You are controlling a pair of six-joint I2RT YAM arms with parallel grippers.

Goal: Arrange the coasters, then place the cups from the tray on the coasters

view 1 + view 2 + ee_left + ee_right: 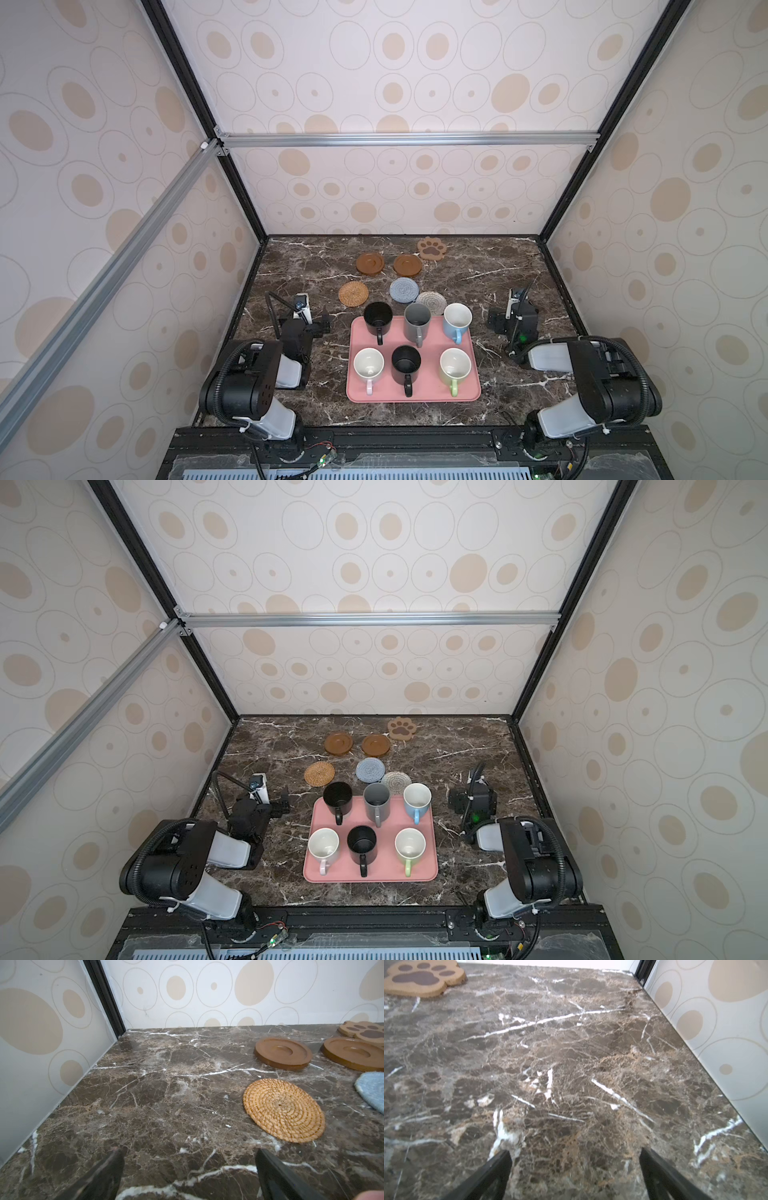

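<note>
Coasters (353, 293): six, scattered unaligned toward the desk's (498, 270) far edge. Cups (417, 319): six, upright on the tray (430, 390), near-centre. Left end effector (189, 1151) and right end effector (575, 1151): wide, empty, flanking the tray, seemingly poised to start.

A dark brown marble surface (478, 274) veined with white forms the floor of the booth. Three walls (395, 83) papered in cream with beige ovals and thin rings enclose it. A silver aluminium bar (407, 139) crosses the back wall, a second silver bar (108, 278) slants along the left wall, and black posts (243, 195) stand at the back corners
</note>
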